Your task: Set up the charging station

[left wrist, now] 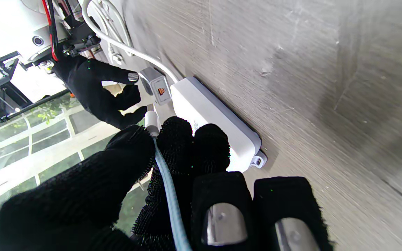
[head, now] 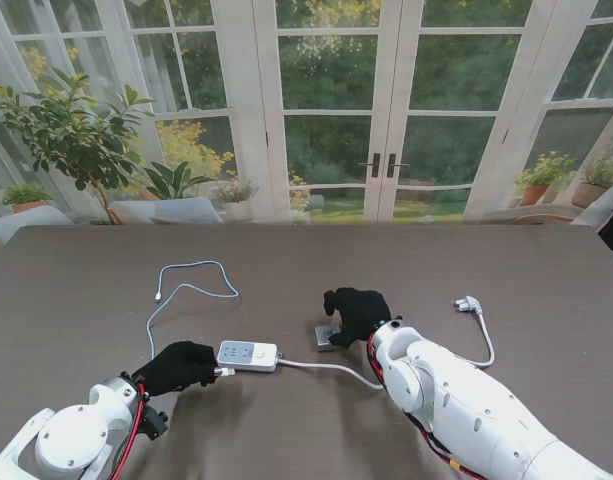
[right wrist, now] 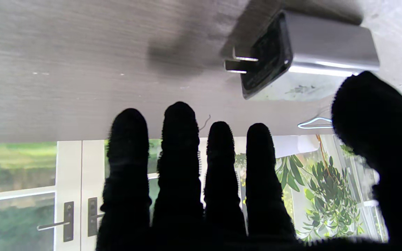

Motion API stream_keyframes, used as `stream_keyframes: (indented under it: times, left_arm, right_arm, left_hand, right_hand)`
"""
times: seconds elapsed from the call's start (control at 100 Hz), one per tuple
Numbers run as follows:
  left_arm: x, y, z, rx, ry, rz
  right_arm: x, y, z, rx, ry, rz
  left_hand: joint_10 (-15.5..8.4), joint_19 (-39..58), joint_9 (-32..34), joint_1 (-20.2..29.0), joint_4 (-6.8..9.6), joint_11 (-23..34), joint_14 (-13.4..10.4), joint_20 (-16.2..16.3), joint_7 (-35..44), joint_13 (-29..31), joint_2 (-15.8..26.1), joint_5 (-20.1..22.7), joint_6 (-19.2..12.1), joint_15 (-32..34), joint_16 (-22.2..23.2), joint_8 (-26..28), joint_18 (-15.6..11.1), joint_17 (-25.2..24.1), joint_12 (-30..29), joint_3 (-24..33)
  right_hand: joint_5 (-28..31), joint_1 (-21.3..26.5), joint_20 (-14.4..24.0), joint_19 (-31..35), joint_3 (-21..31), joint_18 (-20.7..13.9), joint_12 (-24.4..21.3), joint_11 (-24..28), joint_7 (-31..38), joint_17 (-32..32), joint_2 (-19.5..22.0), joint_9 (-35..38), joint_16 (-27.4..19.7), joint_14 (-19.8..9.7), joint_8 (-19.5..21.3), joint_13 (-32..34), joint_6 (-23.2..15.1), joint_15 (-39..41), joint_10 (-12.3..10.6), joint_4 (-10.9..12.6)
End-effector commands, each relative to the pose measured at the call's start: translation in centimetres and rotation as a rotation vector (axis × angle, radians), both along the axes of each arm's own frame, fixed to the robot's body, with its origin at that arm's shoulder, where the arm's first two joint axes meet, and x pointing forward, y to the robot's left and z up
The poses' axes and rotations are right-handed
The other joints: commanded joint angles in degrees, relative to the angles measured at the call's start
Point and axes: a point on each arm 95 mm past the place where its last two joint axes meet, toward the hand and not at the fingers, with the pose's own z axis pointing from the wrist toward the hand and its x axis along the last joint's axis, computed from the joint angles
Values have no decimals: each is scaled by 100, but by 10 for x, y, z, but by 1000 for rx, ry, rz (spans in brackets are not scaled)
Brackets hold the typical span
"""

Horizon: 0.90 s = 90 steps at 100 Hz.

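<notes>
A dark wooden tabletop carries a white power strip near its near edge, left of centre. The right hand, fingers spread and gripping nothing, hovers over a grey charger brick just right of the strip. The left hand pinches a pale blue cable near its plug, beside the strip's left end.

Glossy white arms with red cables, each hand gloved in black.
</notes>
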Motion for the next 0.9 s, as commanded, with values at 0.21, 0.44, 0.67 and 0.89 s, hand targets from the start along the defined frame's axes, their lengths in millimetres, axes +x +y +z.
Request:
stream_keyframes:
  times: [0.21,0.44,0.67,0.89]
  left_arm:
    - [-4,-4,-1,-10,16,-8]
    - [-5,-5,-1,-15,13,-6]
    - [-5,-5,-1,-16,16,-6]
    - [-6,-6,0,-16,18,-3]
  right_arm:
    - [2,9,-8,-41,11,22]
    - [3,8,-16,-79,11,35]
    - [6,6,-24,-105,6,45]
    - [8,7,-28,-107,11,66]
  left_hand:
    - [286,1643,640,97,110,224,184,-42,-67,-99,-190,207,64,585,-54,-40,-45,214,-53,-95]
    - [283,1643,653,100,122,209,184,-45,-96,-99,-171,213,76,585,-53,-41,-58,215,-65,-130]
    - [282,1643,681,109,140,197,186,-48,-138,-99,-147,237,77,581,-54,-46,-63,215,-82,-173]
    - [285,1643,689,119,150,186,186,-48,-160,-99,-121,249,81,581,-54,-38,-64,215,-94,-197]
  right_hand:
    - [-66,-273,-43,736,187,-274,281,282,-1593,231,-543,19,-4135,-148,22,211,37,692,-54,-158]
    - [-115,-334,-73,998,186,-348,433,421,-1757,441,-703,178,-4062,-216,-59,414,51,989,-86,-193]
    - [254,-228,-154,1202,301,-396,634,612,-1415,597,-851,372,-4008,-295,92,623,-171,1315,-140,-205]
    - [545,6,-256,1347,410,-398,918,913,-867,748,-708,809,-4020,-339,383,862,-554,1542,-264,-178]
